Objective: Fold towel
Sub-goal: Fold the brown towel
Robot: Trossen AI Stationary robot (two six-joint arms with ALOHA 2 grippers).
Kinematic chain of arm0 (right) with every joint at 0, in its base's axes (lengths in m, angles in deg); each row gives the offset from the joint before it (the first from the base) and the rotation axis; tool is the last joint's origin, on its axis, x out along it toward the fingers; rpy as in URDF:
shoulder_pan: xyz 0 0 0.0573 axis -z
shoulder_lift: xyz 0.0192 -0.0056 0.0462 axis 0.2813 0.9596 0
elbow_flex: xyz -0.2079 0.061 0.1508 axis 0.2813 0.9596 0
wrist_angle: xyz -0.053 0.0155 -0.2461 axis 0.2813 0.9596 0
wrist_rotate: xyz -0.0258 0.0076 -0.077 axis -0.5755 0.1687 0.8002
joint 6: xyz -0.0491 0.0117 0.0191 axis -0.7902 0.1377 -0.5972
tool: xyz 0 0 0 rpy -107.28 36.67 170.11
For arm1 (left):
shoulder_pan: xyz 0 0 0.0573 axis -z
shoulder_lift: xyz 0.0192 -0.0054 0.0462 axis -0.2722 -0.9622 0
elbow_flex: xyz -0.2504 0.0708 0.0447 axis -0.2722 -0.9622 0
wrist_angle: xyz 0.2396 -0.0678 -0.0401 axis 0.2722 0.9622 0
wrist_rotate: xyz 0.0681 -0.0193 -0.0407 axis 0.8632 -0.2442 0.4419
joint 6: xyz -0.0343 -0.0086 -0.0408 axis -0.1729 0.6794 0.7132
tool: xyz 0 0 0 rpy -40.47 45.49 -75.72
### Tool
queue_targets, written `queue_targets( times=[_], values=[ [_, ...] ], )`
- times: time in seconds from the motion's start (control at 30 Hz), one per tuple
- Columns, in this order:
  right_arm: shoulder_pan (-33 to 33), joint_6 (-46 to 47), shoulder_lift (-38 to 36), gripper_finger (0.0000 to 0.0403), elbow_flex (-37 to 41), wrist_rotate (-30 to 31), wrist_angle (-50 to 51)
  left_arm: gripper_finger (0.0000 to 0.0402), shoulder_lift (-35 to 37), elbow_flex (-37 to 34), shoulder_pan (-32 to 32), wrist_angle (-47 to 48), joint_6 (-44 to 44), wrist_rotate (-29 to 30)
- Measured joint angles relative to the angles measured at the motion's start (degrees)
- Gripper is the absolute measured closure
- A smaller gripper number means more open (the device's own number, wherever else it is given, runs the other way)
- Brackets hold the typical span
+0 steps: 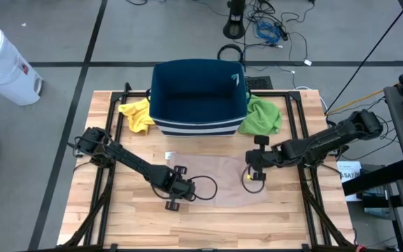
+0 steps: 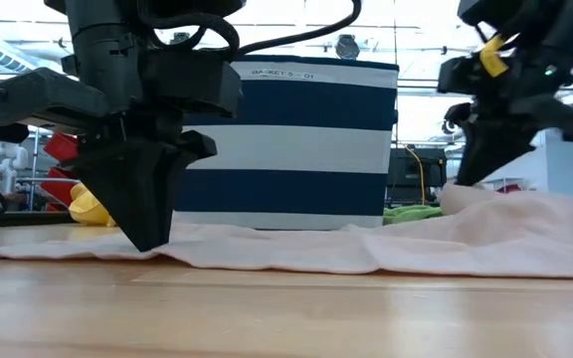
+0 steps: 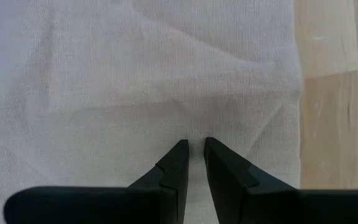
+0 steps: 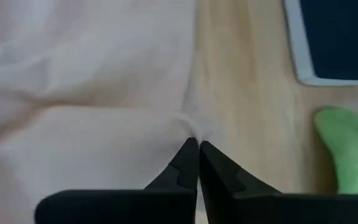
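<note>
The right tool is clenched on the edge of the thin, limp towel lying mostly on the tabletop, while the left tool stands slightly open at its opposite side, a light cloth best held by its corners.

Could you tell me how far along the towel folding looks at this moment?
Early. Done: the towel lies spread on the table, no fold visible. In hand: the right gripper is shut on the towel's edge near the green cloth; the left gripper presses its nearly closed fingers into the fabric. Left: making every fold.
</note>
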Motion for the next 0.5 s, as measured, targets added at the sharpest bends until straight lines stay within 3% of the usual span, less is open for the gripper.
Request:
queue_targets(
  times=[0.17, 0.33, 0.5],
  values=[
    [3.9, -4.8, 2.4, 0.0403, 0.0, -0.6, -3.7, 0.0339, 0.0, 0.0, 0.0, -0.1, 0.0, 0.0],
    [6.8, -6.6, 6.9, 0.0401, 0.0, -5.2, -5.3, 0.0339, 0.0, 0.0, 0.0, -0.2, 0.1, 0.0],
    [7.5, -7.3, 11.3, 0.0371, 0.0, -5.9, -6.1, 0.0339, 0.0, 0.0, 0.0, -0.2, 0.1, 0.0]
  ],
)
